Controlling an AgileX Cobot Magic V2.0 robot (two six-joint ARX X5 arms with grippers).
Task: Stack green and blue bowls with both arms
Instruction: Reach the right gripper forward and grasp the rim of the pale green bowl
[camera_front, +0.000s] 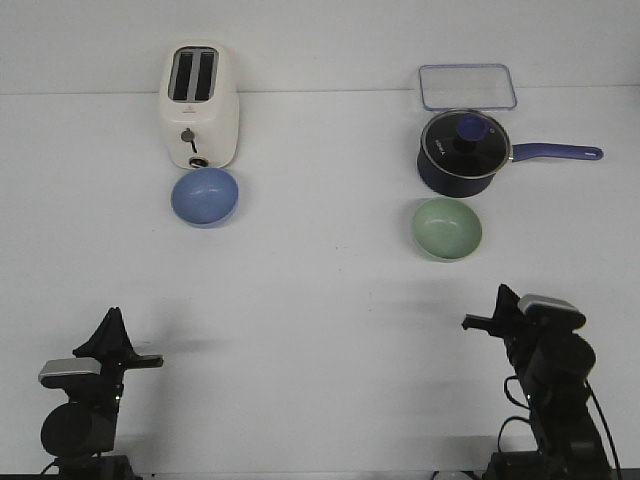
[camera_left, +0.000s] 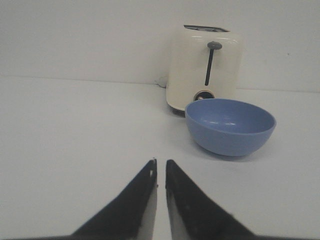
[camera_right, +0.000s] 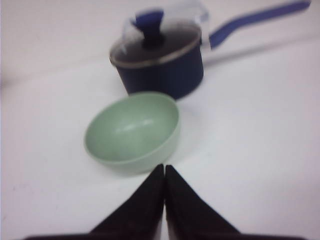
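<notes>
The periwinkle blue bowl (camera_front: 205, 196) stands upright in front of a toaster at the back left; it also shows in the left wrist view (camera_left: 230, 125). The mint green bowl (camera_front: 447, 228) stands upright in front of a saucepan at the right; it also shows in the right wrist view (camera_right: 133, 131). My left gripper (camera_front: 112, 320) is raised at the near left, far from the blue bowl, its jaws (camera_left: 160, 162) nearly together and empty. My right gripper (camera_front: 500, 294) is at the near right, short of the green bowl, shut and empty (camera_right: 164, 167).
A cream toaster (camera_front: 201, 104) stands just behind the blue bowl. A dark navy saucepan (camera_front: 462, 152) with a glass lid stands behind the green bowl, its handle pointing right. A clear plastic lid (camera_front: 467, 86) lies behind the pan.
</notes>
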